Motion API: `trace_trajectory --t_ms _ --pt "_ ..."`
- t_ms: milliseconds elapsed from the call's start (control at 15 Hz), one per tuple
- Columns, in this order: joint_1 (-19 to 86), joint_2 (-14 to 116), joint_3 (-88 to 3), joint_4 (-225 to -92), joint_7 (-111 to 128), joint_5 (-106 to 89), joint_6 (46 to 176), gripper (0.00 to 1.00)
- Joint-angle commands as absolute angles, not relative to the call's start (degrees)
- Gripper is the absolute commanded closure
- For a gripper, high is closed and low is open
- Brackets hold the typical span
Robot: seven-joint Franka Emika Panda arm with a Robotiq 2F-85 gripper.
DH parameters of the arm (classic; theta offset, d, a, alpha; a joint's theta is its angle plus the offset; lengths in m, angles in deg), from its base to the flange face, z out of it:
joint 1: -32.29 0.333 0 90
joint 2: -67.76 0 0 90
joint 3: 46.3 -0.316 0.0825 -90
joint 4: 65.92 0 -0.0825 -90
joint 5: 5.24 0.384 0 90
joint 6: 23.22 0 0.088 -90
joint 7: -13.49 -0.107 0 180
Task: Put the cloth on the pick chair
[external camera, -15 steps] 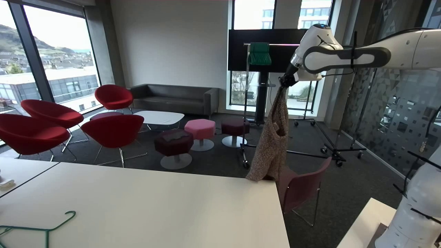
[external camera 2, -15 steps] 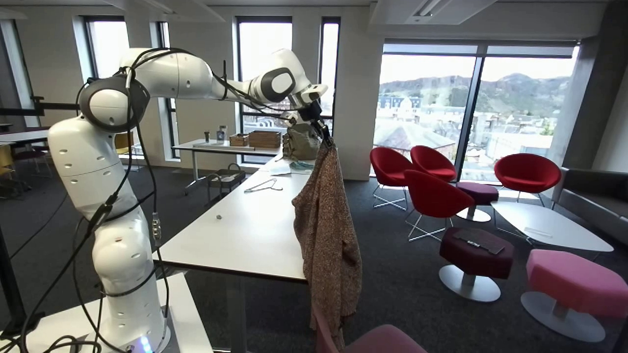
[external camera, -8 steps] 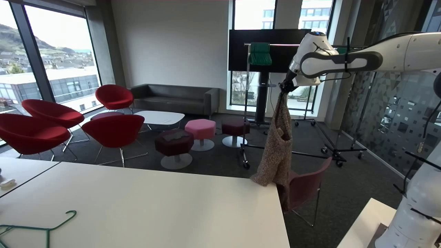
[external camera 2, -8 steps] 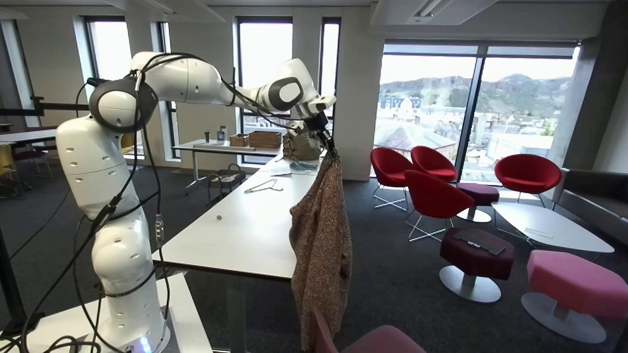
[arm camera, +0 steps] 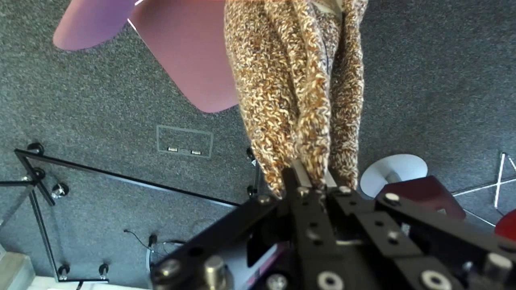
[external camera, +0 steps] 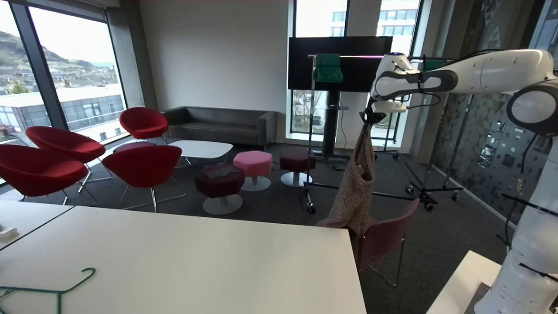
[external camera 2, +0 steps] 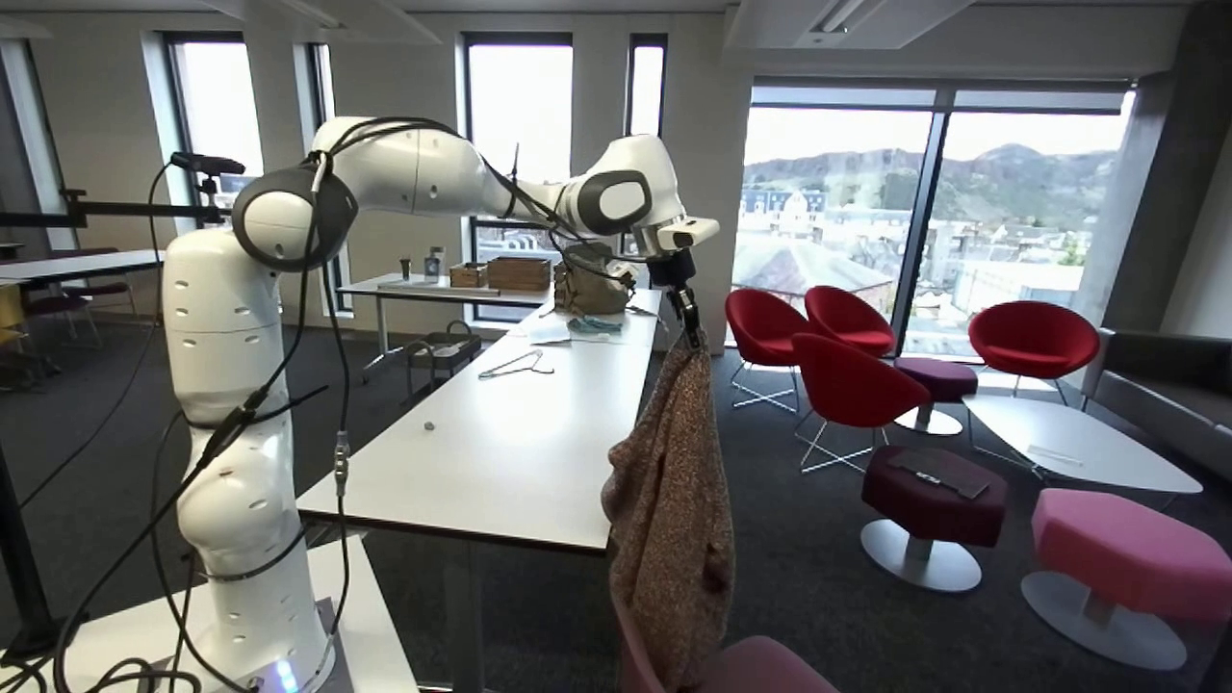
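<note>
The gripper (arm camera: 315, 175) is clamped on the top of the cloth (external camera 2: 674, 481), a brown flecked knit, gathered into folds where it is pinched. The cloth hangs in a long drape beside a corner of the table (external camera: 196, 257), its lower part over the pink chair (external camera: 386, 240). The lower end is hidden, so whether it touches the seat (external camera 2: 770, 666) cannot be told. In the wrist view the cloth runs out past the top edge, with the chair showing just beside it. The white arm (external camera 2: 414, 173) reaches out high and bends down to the gripper. A green hanger (external camera: 59, 301) lies on the table, well apart from the cloth. In an exterior view, red chairs (external camera: 144, 163), stools (external camera: 253, 163), a sofa (external camera: 222, 124) and a rack (external camera: 311, 113) bearing green hangers (external camera: 329, 68) stand farther back.
</note>
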State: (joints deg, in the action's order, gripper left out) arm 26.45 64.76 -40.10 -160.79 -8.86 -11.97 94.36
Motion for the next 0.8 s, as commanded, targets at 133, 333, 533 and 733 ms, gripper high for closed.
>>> trace_trajectory --t_ms 133,333,533,733 --pt "26.1 56.9 -39.5 -146.5 -8.9 -7.6 83.9 0.99" --pt "26.0 53.5 -39.3 -138.2 -9.1 -6.3 79.8 0.99" --pt "24.9 51.0 -38.4 -130.1 -9.0 -5.4 75.8 0.99" --pt "23.4 48.2 -36.9 -122.2 -9.2 -4.5 71.6 0.99"
